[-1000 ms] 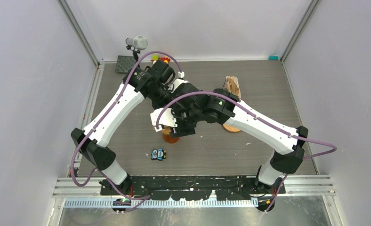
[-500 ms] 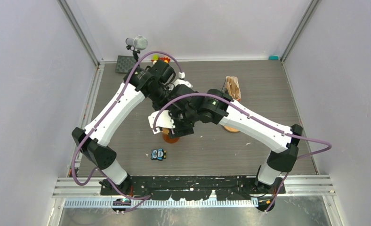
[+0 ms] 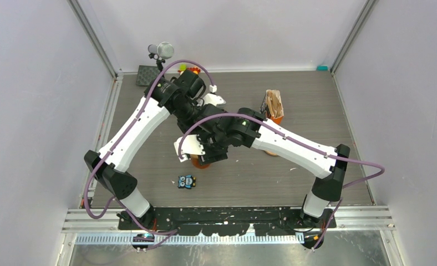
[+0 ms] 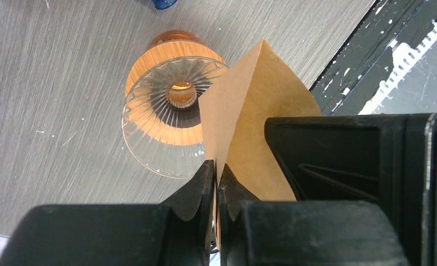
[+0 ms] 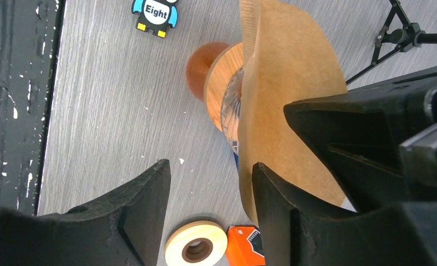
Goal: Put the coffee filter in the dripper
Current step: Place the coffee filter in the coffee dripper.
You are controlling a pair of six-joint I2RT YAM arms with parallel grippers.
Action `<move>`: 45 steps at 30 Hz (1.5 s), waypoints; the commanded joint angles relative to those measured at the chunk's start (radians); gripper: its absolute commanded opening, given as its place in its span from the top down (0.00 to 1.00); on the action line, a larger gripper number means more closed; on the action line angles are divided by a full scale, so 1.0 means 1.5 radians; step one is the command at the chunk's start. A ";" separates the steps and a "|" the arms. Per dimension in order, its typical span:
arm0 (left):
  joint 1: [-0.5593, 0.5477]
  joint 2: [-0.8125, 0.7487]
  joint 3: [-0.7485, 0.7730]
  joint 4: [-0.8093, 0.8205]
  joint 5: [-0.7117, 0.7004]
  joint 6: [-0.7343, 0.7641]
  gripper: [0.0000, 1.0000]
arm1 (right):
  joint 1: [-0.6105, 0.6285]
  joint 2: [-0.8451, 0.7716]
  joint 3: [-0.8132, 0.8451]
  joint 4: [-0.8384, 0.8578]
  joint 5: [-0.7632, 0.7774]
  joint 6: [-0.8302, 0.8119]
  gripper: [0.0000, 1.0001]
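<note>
1. Top view. The two arms meet over the middle of the table [image 3: 316,111]. Their wrists cover both grippers and the filter, so this view gives no finger state. Only the orange edge of the dripper [image 3: 198,162] shows from under the right wrist. A penguin tag [image 3: 186,182] lies just in front of it.

2. Left wrist view. I see the left gripper [image 4: 216,166] clenched on the filter [image 4: 255,122]. Its two fingertips are pressed together with the lower edge of the brown paper pinched between them. The filter stands up on edge, folded flat, and its paper overlaps the right side of the dripper's rim. The ribbed glass cone is bare inside, with the orange base visible through it. The filter is held above the dripper, not seated in it.

3. Right wrist view. I see the right gripper [image 5: 211,169] with its jaws well apart and nothing clamped. The filter [image 5: 288,83] hangs beside the finger nearer the left gripper. Its edge shows just inside the gap. I cannot tell whether paper and finger touch. The dripper [image 5: 224,83] appears side-on behind the paper.

4. This view also shows a tape roll [image 5: 197,244], an orange box [image 5: 247,245] touching it, and a tripod [image 5: 405,34].
</note>
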 commanded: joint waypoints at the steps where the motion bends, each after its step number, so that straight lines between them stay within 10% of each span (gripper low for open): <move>1: 0.003 -0.002 0.023 -0.018 -0.024 0.012 0.91 | 0.002 0.001 -0.005 0.014 -0.010 -0.003 0.40; 45: 0.039 0.026 -0.016 0.026 -0.103 0.063 0.51 | -0.024 0.060 0.002 0.025 -0.039 0.001 0.40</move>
